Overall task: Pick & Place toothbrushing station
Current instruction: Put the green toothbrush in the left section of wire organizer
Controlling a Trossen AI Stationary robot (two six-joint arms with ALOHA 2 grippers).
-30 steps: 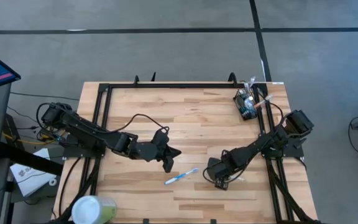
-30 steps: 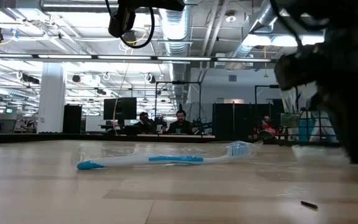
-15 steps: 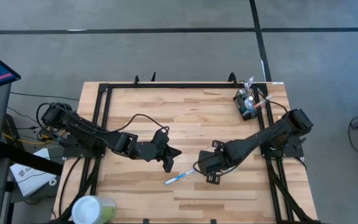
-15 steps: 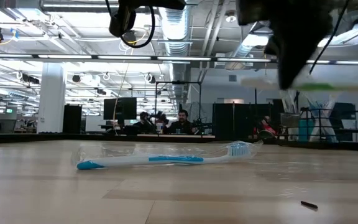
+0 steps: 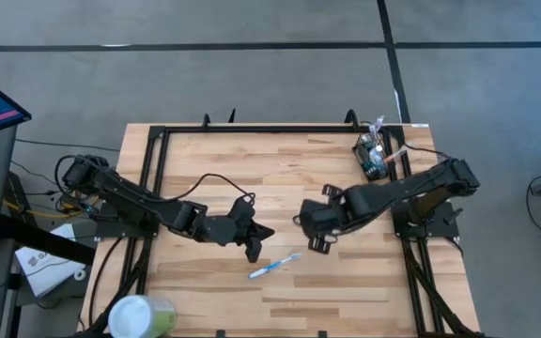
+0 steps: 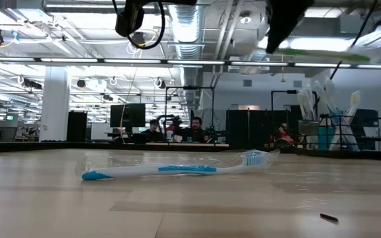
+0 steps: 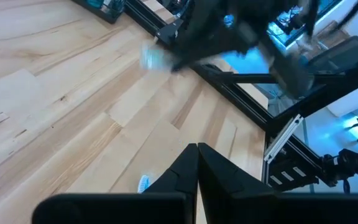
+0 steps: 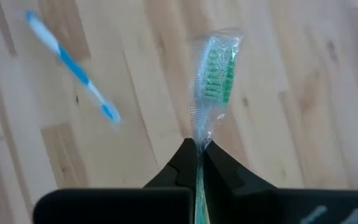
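Note:
My right gripper [image 5: 316,233] hangs above the table's middle, shut on a green toothbrush [image 8: 216,65] in a clear wrapper, which also shows high up in the low view [image 6: 326,57]. A blue toothbrush [image 5: 275,266] lies flat on the wood near the front, also in a clear wrapper [image 6: 177,168]. The toothbrushing station [image 5: 374,156], a small black holder with brushes sticking up, stands at the far right corner. My left gripper [image 5: 252,246] is shut on nothing, held above the table just left of the blue toothbrush. My right gripper pinches the wrapped green toothbrush between its two fingers at the neck below the bristle head [image 8: 199,138]. The fingers come from above, slanting down. The head sticks out past the fingertips. In the low view the brush [image 6: 326,57] hangs about level, lifted clear of the table.
A pale-green cup with a white lid [image 5: 139,317] stands at the near left corner. A black frame rail [image 5: 153,178] runs round the table's edges. Bare wood lies between the arms and the far rail.
My right gripper has risen from the table's near right part and gone toward the far edge and a little left, tipping more steeply down. The green toothbrush went up with it, from table height to well clear. The blue toothbrush stayed where it lay.

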